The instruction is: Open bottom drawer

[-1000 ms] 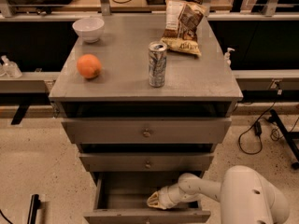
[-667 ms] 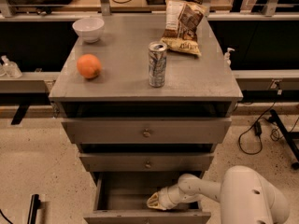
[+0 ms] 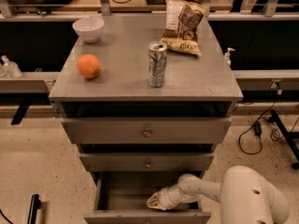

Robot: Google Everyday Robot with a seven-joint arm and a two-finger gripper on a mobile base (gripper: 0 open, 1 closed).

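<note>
On the left of the tabletop (image 3: 117, 85) sit an orange (image 3: 88, 66) and a white bowl (image 3: 88, 28). Near the middle stands a can (image 3: 157, 64), upright and tall. Judge it the one thing a jolt could tip, so pull smoothly and do not tug.

Below, the bottom drawer (image 3: 145, 216) is already drawn well out under the two wider fronts. Its inside lies open to view, and its front panel sits at the lower edge of the view, with the knob just in sight. The task looks mostly done. What is left, as far as you can judge, is to finish the travel and come away cleanly.

The claw (image 3: 156, 201) is down inside that drawer, just behind the front panel and a little right of centre. It is pressed together, but you cannot tell whether it bears on the panel at all.

The arm (image 3: 201, 190) reaches in from the right at a slant. Keep the pull straight along the slides, because a sideways drag would likely bind the drawer. Stay low under the middle drawer (image 3: 147, 162), ease off before the stops, and lift out without catching the right wall.
</note>
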